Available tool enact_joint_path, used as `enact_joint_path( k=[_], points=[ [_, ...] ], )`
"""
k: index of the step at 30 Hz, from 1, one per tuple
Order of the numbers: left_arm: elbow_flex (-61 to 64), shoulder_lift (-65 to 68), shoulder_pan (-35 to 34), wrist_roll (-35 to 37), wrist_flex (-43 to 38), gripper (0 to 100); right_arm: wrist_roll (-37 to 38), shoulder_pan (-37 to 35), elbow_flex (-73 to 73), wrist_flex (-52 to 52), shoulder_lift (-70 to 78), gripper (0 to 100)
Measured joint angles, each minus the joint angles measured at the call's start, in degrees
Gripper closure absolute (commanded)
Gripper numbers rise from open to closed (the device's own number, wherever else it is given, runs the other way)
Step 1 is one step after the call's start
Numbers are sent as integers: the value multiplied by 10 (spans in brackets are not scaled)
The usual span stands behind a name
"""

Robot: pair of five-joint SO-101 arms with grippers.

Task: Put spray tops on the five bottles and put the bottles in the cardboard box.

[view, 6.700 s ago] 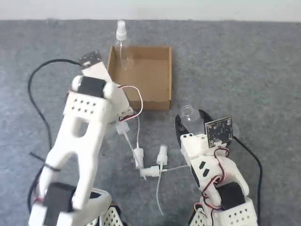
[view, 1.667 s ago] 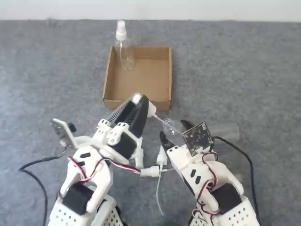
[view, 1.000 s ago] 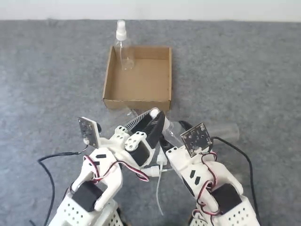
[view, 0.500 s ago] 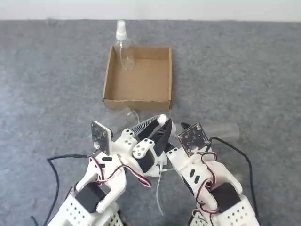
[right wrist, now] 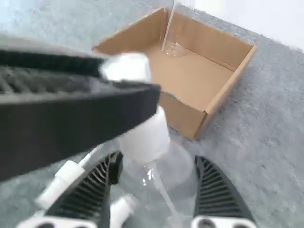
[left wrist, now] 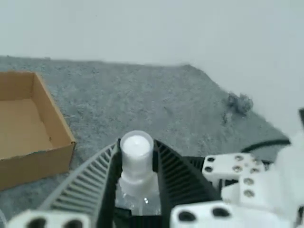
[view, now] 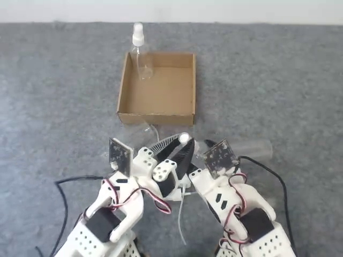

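My left gripper (left wrist: 137,148) is shut on a white spray top (left wrist: 137,156), which sits on the neck of a clear bottle (right wrist: 159,183). My right gripper (right wrist: 156,165) is shut on that bottle, one finger on each side. In the high view the left gripper (view: 182,143) and right gripper (view: 201,149) meet just in front of the cardboard box (view: 157,115). One bottle with a spray top (view: 140,51) stands in the box's far left corner. Another clear bottle (view: 258,147) lies on the carpet to the right.
Loose spray tops (right wrist: 61,183) with long tubes (view: 181,214) lie on the grey carpet between the two arm bases. A clear bottle (view: 140,128) lies just in front of the box's front wall. Open carpet extends left and right of the box.
The left arm swung down from beside the box with the spray top and brought it onto the bottle held in the right gripper. In the last half second it barely shifted.
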Motion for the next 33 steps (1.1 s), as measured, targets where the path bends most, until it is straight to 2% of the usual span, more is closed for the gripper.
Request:
enact_joint_path(
  k=[5,12,17,24,33],
  points=[
    [0,-1,-18,-3,3,972,0,-1,0,0,1,898],
    [0,-1,-21,-14,11,825,1,1,0,0,1,898],
    [-16,10,-21,-11,63,819,0,2,-1,-1,0,898],
    [-89,10,-22,29,150,819,0,1,-1,-1,0,898],
    [-97,10,-28,33,157,821,0,1,-1,-1,0,898]
  ],
)
